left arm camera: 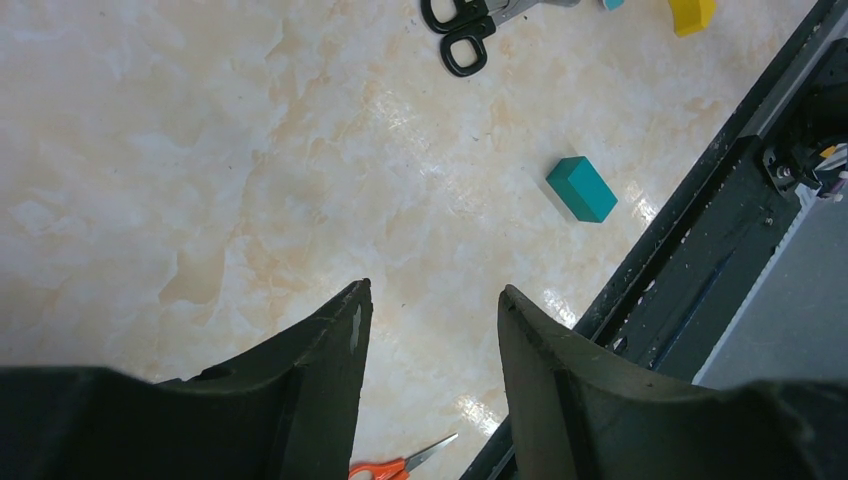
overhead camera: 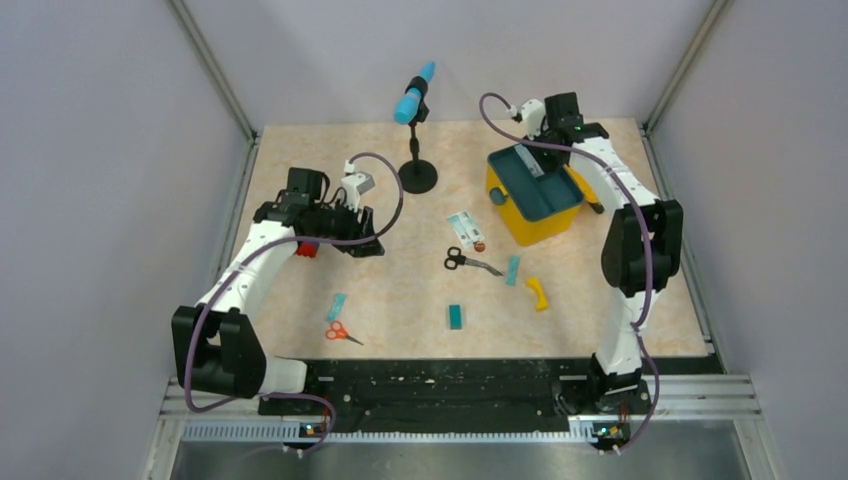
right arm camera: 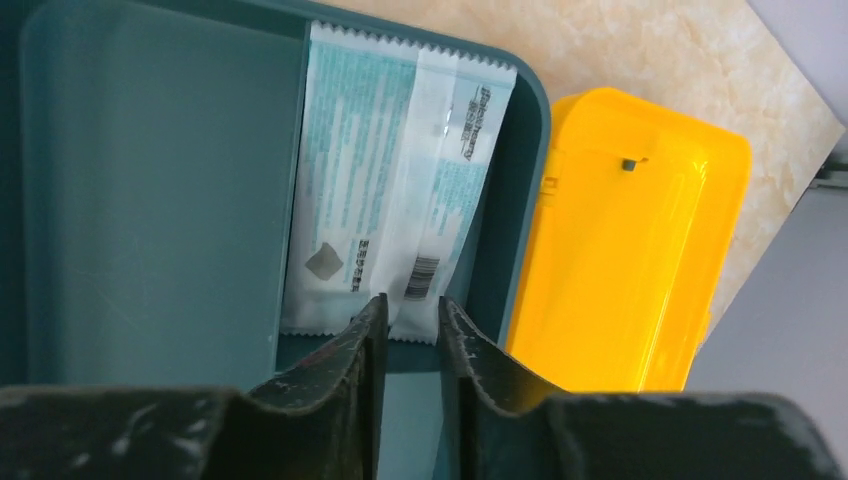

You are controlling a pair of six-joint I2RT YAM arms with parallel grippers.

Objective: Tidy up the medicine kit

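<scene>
Main worry here: the right hand (right arm camera: 412,300) sits right at the near edge of the white sachet (right arm camera: 390,180), fingers almost closed with just a slit between them, and I honestly can't tell if it's pinching the sachet or not. If it is, pulling away would probably drag the sachet out of its narrow slot. The medicine kit (overhead camera: 520,222) is at the far right of the worktop (overhead camera: 400,290), lid open, directly under that hand. The left hand (left arm camera: 432,290) is half open and empty, well away from the kit.
</scene>
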